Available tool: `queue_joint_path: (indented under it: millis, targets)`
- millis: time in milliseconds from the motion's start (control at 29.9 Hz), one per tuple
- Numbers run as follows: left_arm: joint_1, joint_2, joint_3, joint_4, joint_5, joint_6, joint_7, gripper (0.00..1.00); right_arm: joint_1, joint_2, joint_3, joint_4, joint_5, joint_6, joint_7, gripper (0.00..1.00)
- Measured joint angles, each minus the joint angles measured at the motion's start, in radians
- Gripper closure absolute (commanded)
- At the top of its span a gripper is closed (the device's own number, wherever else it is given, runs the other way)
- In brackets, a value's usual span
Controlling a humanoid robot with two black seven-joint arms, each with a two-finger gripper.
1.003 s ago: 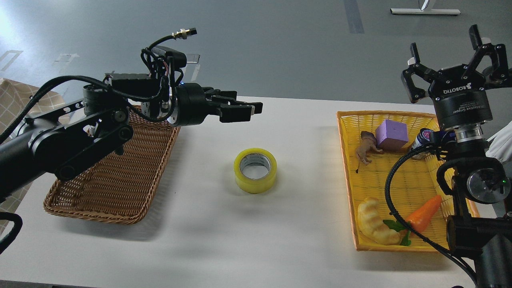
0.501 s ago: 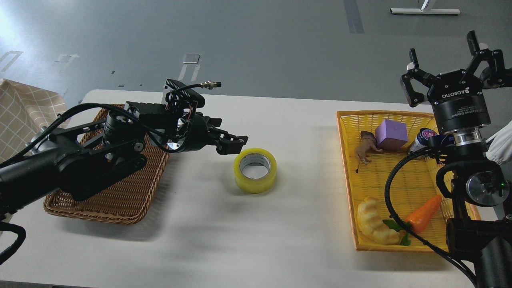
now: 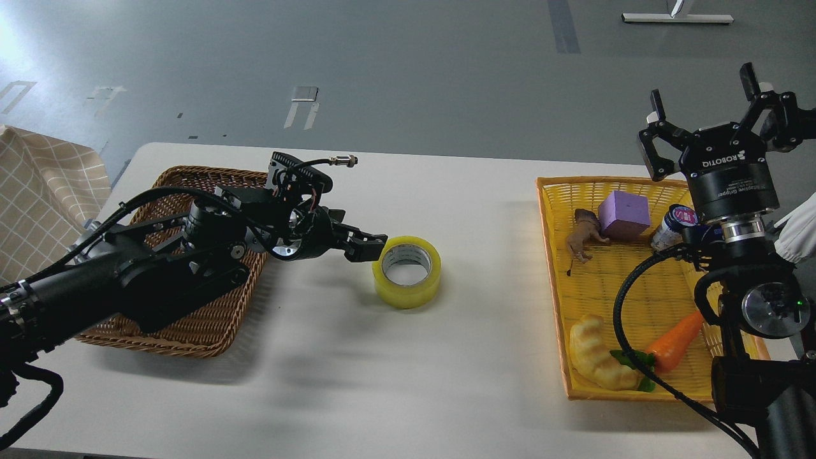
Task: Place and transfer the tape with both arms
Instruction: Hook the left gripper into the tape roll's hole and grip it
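Observation:
The tape (image 3: pixel 408 293), a yellow translucent roll with a grey-white core, lies flat on the white table (image 3: pixel 395 382) near the middle. My left gripper (image 3: pixel 368 247) is low over the table, with its dark fingertips at the roll's upper left rim, touching it or nearly so. The fingers overlap in this view, so I cannot tell their opening. My right gripper (image 3: pixel 701 95) is held high at the right, above the yellow basket, pointing up with its fingers spread open and empty.
A brown wicker basket (image 3: pixel 210 319) sits under my left arm. A yellow basket (image 3: pixel 554 287) at the right holds a purple cube (image 3: pixel 623 213), a toy animal (image 3: pixel 583 239), a small bottle (image 3: pixel 669 226), a croissant toy (image 3: pixel 599 360) and a carrot toy (image 3: pixel 676 335). A checked cloth (image 3: pixel 44 185) lies at the far left.
My left gripper has come down and moved to the tape's left rim. My right gripper has barely shifted. The tape has not moved.

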Motion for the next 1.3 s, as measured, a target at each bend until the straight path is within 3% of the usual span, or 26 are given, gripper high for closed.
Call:
queue_joint_path:
  millis: [435,602,769,936,969,1070,1137,1203,1270,1304]
  targets:
    - [0.01,-0.066,0.001,0.027,-0.001,0.0,0.011,0.04,-0.007,0.0,0.0,0.0,0.0,0.0,0.0,0.0]
    - [0.018,-0.081,0.015,0.043,-0.001,0.0,0.011,0.11,-0.006,0.0,0.0,-0.001,0.0,0.0,0.0,0.0]
    - [0.024,-0.09,0.017,0.068,-0.003,0.005,0.012,0.11,-0.006,0.0,0.0,-0.001,0.0,0.0,0.0,0.0]
    - [0.025,-0.098,0.017,0.084,-0.003,0.01,0.012,0.2,-0.007,0.0,0.0,-0.001,0.0,0.0,0.0,0.0]
    - [0.026,-0.099,0.017,0.087,-0.003,0.01,0.012,0.24,-0.008,0.0,0.0,-0.001,0.0,0.0,0.0,0.0]
    - [0.026,-0.111,0.021,0.1,-0.003,0.012,0.013,0.5,-0.008,0.0,0.0,0.0,0.0,0.0,0.0,0.0]
    - [0.026,-0.119,0.028,0.109,-0.003,0.016,0.014,0.57,-0.009,0.0,0.0,0.0,0.0,0.0,0.0,0.0]
    - [0.027,-0.124,0.037,0.113,-0.002,0.026,0.014,0.72,-0.012,0.0,0.0,0.0,0.0,0.0,0.0,0.0]
    - [0.027,-0.126,0.047,0.118,-0.002,0.04,0.014,1.0,-0.014,0.0,0.0,0.0,0.0,0.0,0.0,0.0]
    - [0.026,-0.126,0.055,0.124,-0.001,0.048,0.013,1.0,-0.014,0.0,0.0,0.0,0.0,0.0,0.0,0.0]
